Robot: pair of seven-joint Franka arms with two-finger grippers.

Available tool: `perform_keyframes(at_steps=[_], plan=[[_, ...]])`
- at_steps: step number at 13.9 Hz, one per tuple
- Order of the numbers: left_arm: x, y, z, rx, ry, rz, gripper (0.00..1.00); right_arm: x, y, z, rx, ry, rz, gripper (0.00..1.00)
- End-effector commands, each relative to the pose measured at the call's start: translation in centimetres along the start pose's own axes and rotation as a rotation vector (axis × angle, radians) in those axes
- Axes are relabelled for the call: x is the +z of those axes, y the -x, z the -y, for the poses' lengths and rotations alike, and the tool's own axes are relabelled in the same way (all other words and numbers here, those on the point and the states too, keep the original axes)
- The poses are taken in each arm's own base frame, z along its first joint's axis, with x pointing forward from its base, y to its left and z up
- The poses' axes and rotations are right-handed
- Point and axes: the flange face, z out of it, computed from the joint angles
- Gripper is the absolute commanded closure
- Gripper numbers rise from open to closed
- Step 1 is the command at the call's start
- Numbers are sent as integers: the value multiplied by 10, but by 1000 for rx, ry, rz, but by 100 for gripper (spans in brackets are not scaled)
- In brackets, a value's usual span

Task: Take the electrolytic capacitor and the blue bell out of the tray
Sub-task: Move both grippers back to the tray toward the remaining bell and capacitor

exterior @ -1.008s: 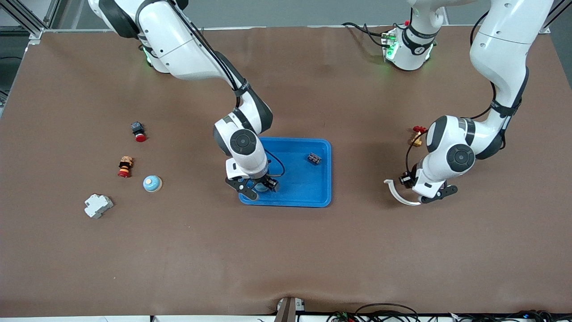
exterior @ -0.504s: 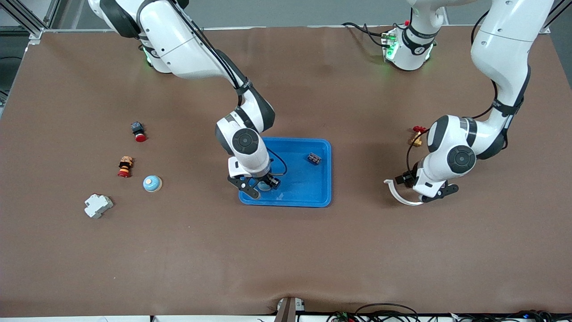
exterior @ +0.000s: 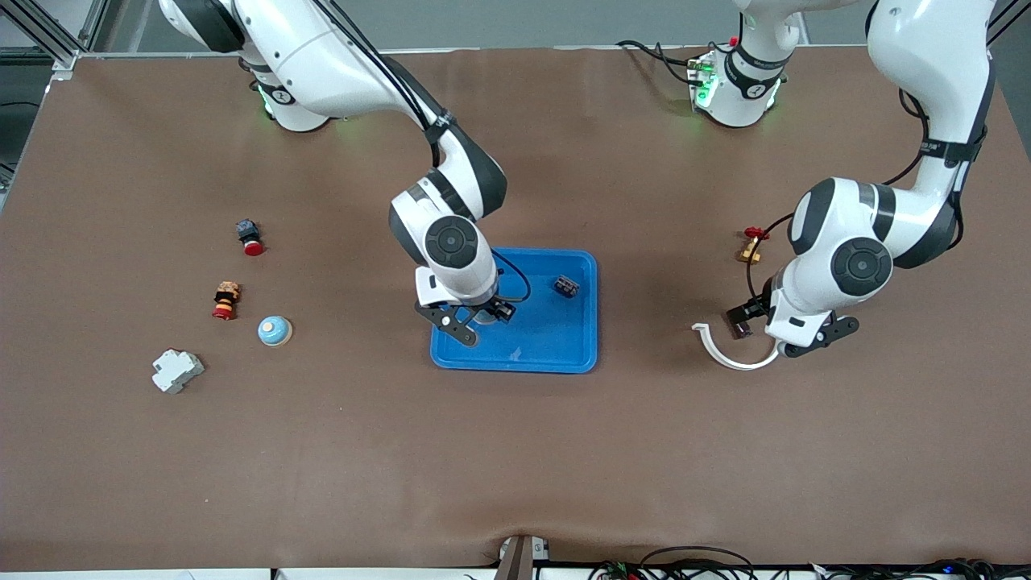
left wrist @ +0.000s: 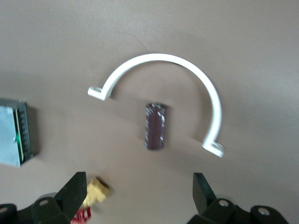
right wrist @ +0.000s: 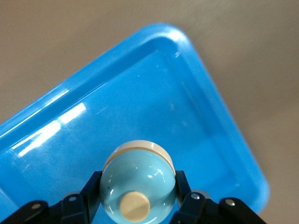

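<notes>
The pale blue bell (right wrist: 138, 179), dome up with a cream button on top, sits pinched between the fingers of the right end effector (right wrist: 138, 200) over the blue tray (right wrist: 219, 140), low in the right wrist view. In the front view the arm covers most of it, and only a sliver shows at the right end effector (exterior: 475, 321), just left of the frame's centre. A second blue bell (exterior: 275, 330) rests on the desk (exterior: 515, 451) at the frame's left.

The dark capacitor (left wrist: 154, 126) lies on the desk in the middle of the left wrist view, inside the arc of a white curved clip (left wrist: 187, 70). The left end effector (left wrist: 140, 196) hangs above it with its fingers spread wide and nothing between them. In the front view, at the frame's right, the left end effector (exterior: 780, 338) hides most of the capacitor, though the clip (exterior: 723, 354) shows clearly.

A small dark component (exterior: 566, 285) lies in the tray's upper right corner.
</notes>
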Motion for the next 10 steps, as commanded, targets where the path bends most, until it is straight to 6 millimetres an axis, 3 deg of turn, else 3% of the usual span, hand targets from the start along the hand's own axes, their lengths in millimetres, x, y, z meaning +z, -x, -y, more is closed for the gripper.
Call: perform_keyframes(at_steps=[1,3,6,10], plan=[[-41,7,-18,-52,16,44,0,-21,-29,-35,-60,18,30,100],[-71,17,-37,-99,25,58,0,-32,-52,-67,-127,24,36,100],[-97,38,-68,-163,67,69,0,-39,-84,-116,-218,26,36,100],[-115,75,-113,-307,91,66,0,-10,-110,-177,-304,-7,3,100]])
